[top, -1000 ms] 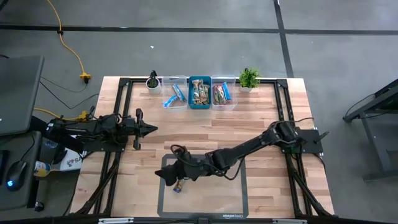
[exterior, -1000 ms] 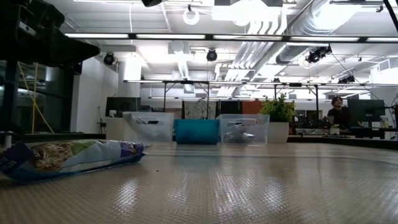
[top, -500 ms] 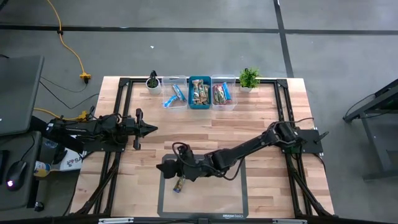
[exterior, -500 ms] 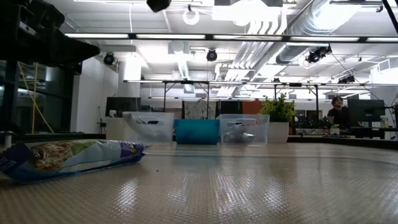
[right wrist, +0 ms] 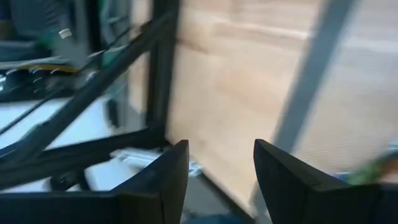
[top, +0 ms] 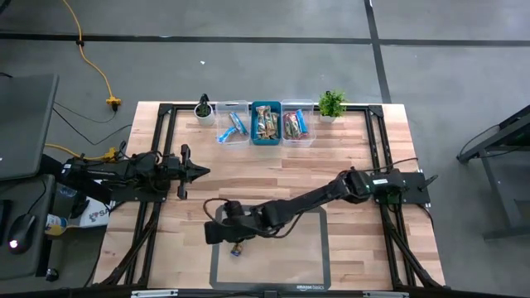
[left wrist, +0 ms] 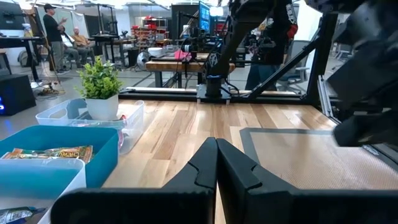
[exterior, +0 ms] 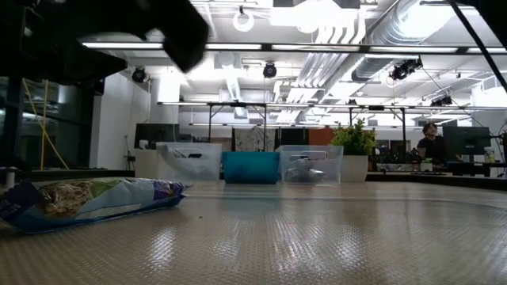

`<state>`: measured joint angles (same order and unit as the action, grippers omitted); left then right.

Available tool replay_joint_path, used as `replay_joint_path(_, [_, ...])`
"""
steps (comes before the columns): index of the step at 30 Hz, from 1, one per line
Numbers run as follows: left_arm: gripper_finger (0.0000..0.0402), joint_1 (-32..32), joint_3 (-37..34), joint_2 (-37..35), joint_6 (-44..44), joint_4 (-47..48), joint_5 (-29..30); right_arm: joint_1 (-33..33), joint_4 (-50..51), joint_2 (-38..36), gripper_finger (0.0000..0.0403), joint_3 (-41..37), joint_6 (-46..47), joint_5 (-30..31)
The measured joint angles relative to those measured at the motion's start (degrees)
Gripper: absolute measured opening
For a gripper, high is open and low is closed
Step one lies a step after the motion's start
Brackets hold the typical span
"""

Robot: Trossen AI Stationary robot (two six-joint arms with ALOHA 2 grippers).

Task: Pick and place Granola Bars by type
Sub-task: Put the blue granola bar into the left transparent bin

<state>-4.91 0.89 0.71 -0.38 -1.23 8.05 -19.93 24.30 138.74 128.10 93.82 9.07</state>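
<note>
One granola bar [top: 238, 247] in a blue and green wrapper lies flat on the grey mat [top: 290, 261]; it also shows at the left in the low view [exterior: 87, 202]. My right gripper [top: 213, 234] hovers over the mat's left edge, just beside the bar and above it. In the right wrist view [right wrist: 221, 147] its fingers stand open with nothing between them. More granola bars lie in three bins at the far edge: a clear bin [top: 233, 124], a blue bin [top: 266, 124] and another clear bin [top: 298, 124]. My left gripper [top: 199, 171] waits shut at the table's left.
Two small potted plants [top: 204, 108] [top: 332, 103] flank the row of bins. Black frame rails [top: 166, 132] run along the table's left and right sides. Bare wood lies between the mat and the bins. A person sits far off in the room [exterior: 432, 142].
My right gripper has sunk toward the mat and gone a little toward the table's left edge, rolling and tipping downward as it went. It has come into the top of the low view. The granola bar on the mat has stayed where it was.
</note>
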Motion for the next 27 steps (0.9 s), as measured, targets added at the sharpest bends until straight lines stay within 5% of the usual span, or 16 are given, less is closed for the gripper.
replay_joint_path(17, [0.0001, 0.0, 0.0, 0.0, 0.0, 0.0, 0.0, -0.2, 26.7, -0.3, 0.0166, -0.4, 10.3, -0.9])
replay_joint_path(27, [0.0001, 0.0, 0.0, 0.0, 0.0, 0.0, 0.0, 1.4, 30.1, 0.5, 0.0247, -0.4, 10.0, -0.2])
